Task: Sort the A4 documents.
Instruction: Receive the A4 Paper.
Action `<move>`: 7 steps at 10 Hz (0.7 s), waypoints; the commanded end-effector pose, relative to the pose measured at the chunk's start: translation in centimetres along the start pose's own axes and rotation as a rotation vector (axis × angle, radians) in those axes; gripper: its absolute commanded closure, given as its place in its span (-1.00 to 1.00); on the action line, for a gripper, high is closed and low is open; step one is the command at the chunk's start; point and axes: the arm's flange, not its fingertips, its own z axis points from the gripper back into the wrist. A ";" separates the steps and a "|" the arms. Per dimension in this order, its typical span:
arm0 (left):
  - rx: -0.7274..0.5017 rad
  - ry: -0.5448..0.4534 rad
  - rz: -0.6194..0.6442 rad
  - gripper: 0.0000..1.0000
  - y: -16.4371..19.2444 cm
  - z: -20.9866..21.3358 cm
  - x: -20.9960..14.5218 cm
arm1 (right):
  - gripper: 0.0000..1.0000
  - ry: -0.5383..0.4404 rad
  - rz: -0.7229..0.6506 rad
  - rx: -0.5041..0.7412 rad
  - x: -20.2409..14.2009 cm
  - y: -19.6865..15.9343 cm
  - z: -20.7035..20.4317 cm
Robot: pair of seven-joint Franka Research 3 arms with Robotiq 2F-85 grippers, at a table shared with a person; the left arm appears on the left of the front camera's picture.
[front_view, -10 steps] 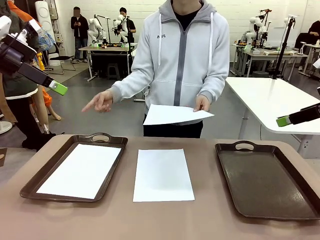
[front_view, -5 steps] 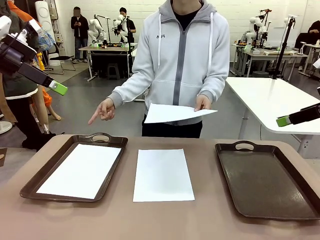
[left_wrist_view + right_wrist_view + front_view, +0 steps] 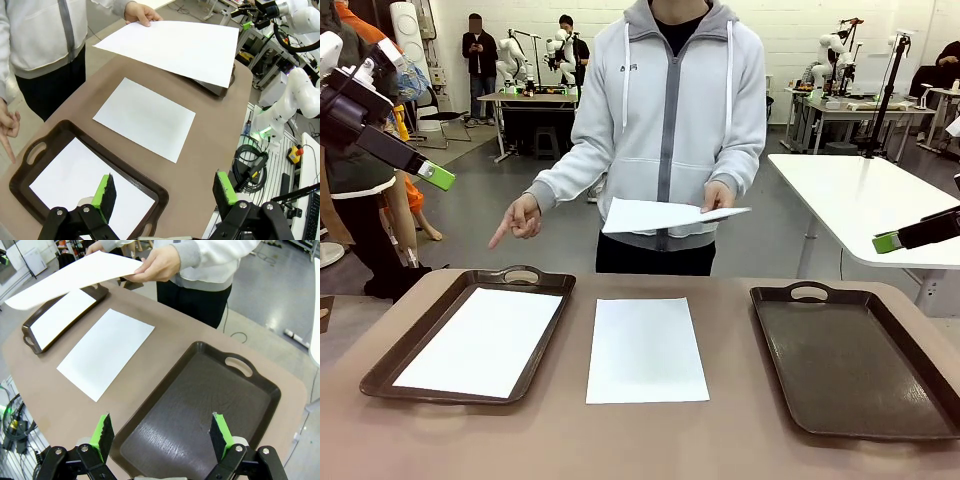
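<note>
One A4 document point(image 3: 647, 350) point(image 3: 144, 118) point(image 3: 106, 353) lies flat on the table between two trays. A second sheet point(image 3: 482, 340) point(image 3: 87, 187) rests inside the left tray point(image 3: 395, 365). The person holds a third sheet point(image 3: 665, 215) point(image 3: 175, 47) point(image 3: 70, 277) in one hand above the far edge, while the other hand point(image 3: 515, 220) points down toward the left tray. My left gripper point(image 3: 165, 192) point(image 3: 437, 178) hangs open high over the left tray. My right gripper point(image 3: 162, 435) point(image 3: 890, 241) is open above the bare right tray point(image 3: 850, 365) point(image 3: 200, 400). Neither holds anything.
The brown table point(image 3: 640, 440) carries both dark handled trays, one at each side. A white table point(image 3: 860, 200) stands behind on the right. Cables and equipment point(image 3: 255, 165) sit on the floor beside the table.
The person has straightened up, lowered the pointing hand a little, and levelled the held sheet. Both arms and the sheets on the table have stayed still.
</note>
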 end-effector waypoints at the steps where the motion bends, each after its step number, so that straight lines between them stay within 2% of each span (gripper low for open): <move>1: 0.006 0.007 -0.016 -1.00 0.0 0.1 -0.1 | -1.00 -0.002 -0.003 0.003 0.0 -0.1 -0.1; 3: 0.000 0.000 0.000 -1.00 0.0 0.0 0.0 | -1.00 -0.002 -0.003 0.003 0.0 -0.1 -0.1; 7: 0.022 -0.008 0.170 -1.00 1.5 -2.6 0.8 | -1.00 -0.002 -0.003 0.003 0.0 -0.1 -0.1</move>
